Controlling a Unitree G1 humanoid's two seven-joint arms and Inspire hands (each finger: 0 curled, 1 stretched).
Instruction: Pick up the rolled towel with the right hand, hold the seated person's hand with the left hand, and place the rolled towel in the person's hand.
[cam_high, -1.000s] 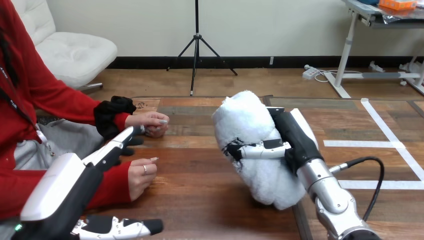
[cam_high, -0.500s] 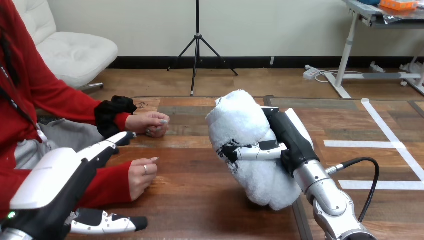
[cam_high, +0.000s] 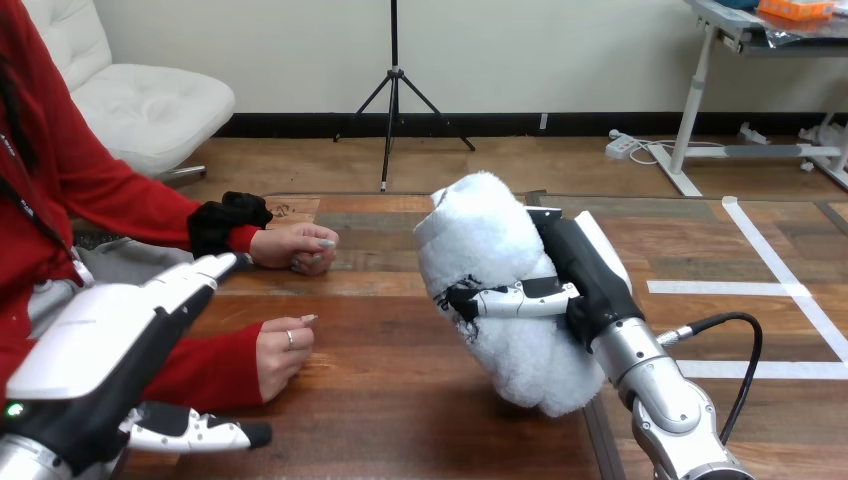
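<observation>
My right hand (cam_high: 580, 275) is curled round a fluffy white rolled towel (cam_high: 500, 290), which it holds tilted above the wooden table (cam_high: 400, 390) right of centre. At the lower left, my left hand (cam_high: 130, 345) stands open with its fingers straight, the thumb (cam_high: 200, 436) low near the front edge. The person's near hand (cam_high: 283, 353) rests loosely curled on the table, right beside my left hand and apart from it. Farther back the person's other hand (cam_high: 297, 247) lies in a fist on the table.
White tape lines (cam_high: 745, 287) mark the table's right part. A black cable (cam_high: 735, 350) loops out from my right forearm. The table's far edge runs behind the towel.
My left hand has drawn back toward the lower left corner, away from the person's hands. The towel and my right hand shifted a little left. The person's hands stayed put.
</observation>
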